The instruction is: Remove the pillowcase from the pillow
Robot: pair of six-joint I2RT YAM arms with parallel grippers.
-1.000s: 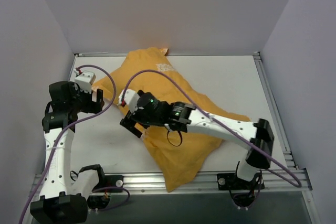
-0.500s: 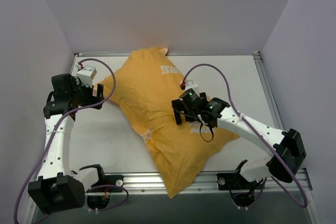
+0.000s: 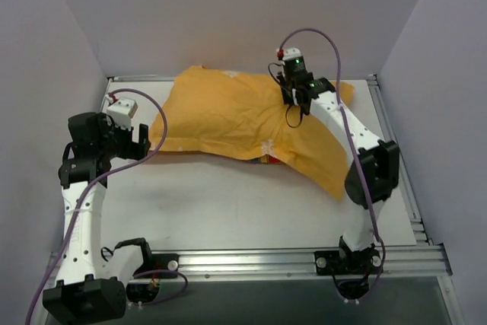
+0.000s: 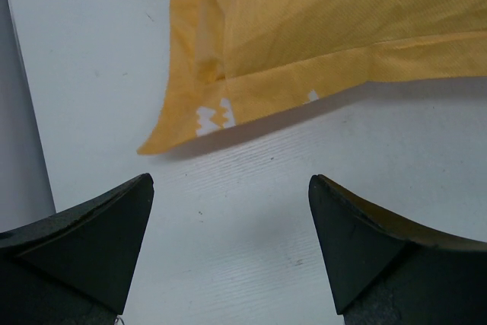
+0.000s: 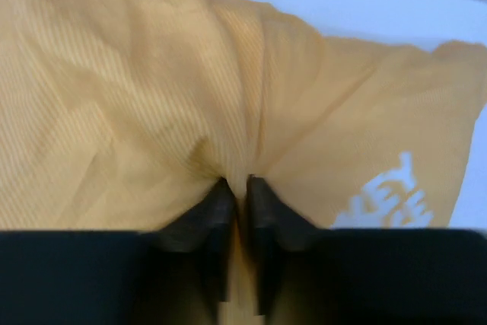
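Observation:
The orange-yellow pillowcase [image 3: 228,116] lies spread across the back of the table, with white lettering [image 5: 392,199] near one edge. My right gripper [image 5: 237,182] is shut on a pinched fold of the pillowcase [image 5: 137,97] at the back right [image 3: 297,90]. My left gripper [image 4: 232,215] is open over bare table, just short of the pillowcase's left corner [image 4: 183,123]; in the top view the left gripper [image 3: 139,141] sits beside that corner. The pillow is hidden inside the case.
White table [image 3: 228,203] with a metal rail [image 3: 251,262] along the near edge and grey walls on three sides. A small red and dark print [image 3: 266,160] peeks from under the pillowcase's front edge.
My right arm swung from the table's middle to the back right and closed on the pillowcase. The pillowcase shifted from a diagonal lie to spread along the back. The left arm barely moved.

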